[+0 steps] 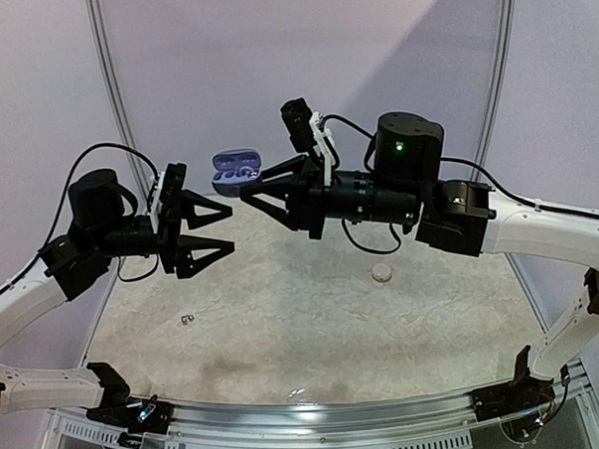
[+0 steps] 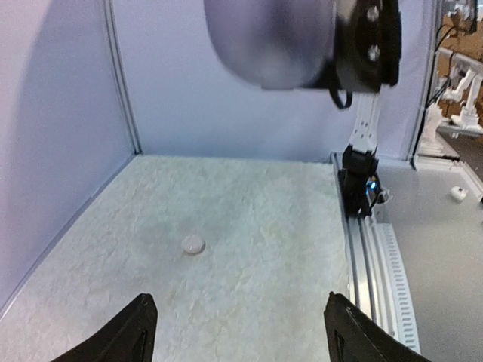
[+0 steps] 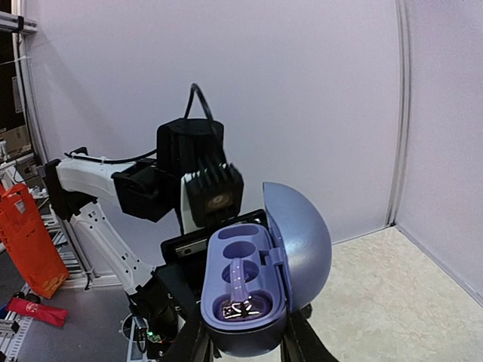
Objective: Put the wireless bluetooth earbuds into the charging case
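My right gripper [image 3: 243, 345] is shut on the purple charging case [image 3: 249, 302] and holds it in the air with the lid [image 3: 302, 237] swung open. A dark, shiny earbud [image 3: 243, 308] lies in the case's lower socket; the upper socket [image 3: 240, 249] is empty. From above, the case [image 1: 236, 171] hangs at the back centre, just past the right gripper [image 1: 248, 184]. My left gripper [image 1: 228, 229] stands open and empty just left of it, off the mat. A whitish round disc and a dark grey earbud [image 1: 187, 319] lie on the mat.
The fuzzy white mat [image 1: 304, 324] covers the table, with pale walls behind and at the sides. In the left wrist view the whitish round disc lies ahead of the open left gripper [image 2: 240, 324]. A metal rail [image 2: 370, 256] runs along the mat's edge.
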Robot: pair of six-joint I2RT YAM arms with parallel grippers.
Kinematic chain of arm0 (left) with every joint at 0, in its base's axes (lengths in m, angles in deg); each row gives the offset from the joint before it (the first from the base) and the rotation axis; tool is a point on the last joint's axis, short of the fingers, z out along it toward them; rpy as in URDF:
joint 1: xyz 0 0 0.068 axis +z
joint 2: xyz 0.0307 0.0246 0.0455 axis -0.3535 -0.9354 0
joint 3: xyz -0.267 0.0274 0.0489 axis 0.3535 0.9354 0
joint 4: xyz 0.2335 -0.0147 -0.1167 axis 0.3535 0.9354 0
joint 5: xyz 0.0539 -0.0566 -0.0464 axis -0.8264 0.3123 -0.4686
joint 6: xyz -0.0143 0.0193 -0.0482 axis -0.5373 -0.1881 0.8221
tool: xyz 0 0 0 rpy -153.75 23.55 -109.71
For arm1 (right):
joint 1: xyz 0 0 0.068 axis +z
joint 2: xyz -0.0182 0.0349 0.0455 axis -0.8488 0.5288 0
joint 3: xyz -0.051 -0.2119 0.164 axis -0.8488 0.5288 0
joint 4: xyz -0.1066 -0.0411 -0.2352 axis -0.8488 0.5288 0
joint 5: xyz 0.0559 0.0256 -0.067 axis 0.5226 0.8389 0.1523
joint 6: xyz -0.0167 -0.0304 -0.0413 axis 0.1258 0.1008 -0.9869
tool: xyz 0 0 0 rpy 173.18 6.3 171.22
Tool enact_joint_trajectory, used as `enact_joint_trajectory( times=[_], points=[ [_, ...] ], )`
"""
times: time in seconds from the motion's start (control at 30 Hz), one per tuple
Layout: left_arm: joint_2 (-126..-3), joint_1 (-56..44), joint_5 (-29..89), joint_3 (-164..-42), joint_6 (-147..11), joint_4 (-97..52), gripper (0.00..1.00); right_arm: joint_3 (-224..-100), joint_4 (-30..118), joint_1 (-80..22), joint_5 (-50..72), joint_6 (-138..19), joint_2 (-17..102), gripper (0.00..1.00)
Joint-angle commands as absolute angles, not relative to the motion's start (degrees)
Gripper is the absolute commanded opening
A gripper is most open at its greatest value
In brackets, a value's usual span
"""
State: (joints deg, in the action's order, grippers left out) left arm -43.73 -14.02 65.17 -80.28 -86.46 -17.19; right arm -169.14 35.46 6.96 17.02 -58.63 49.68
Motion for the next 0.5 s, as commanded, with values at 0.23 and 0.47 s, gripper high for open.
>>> enact_joint_trajectory(
  times=[0.23, 0.47],
  points=[
    [-56.6, -8.0, 50.3, -97.2, -107.1, 35.6, 0.80, -160.7, 33.1, 2.5, 13.0, -64.9, 41.0, 0.00],
    [-78.6, 7.5, 35.9, -108.0, -103.2, 51.7, 0.65, -159.8, 35.6, 2.2, 12.0, -69.7, 40.7, 0.00]
  ],
)
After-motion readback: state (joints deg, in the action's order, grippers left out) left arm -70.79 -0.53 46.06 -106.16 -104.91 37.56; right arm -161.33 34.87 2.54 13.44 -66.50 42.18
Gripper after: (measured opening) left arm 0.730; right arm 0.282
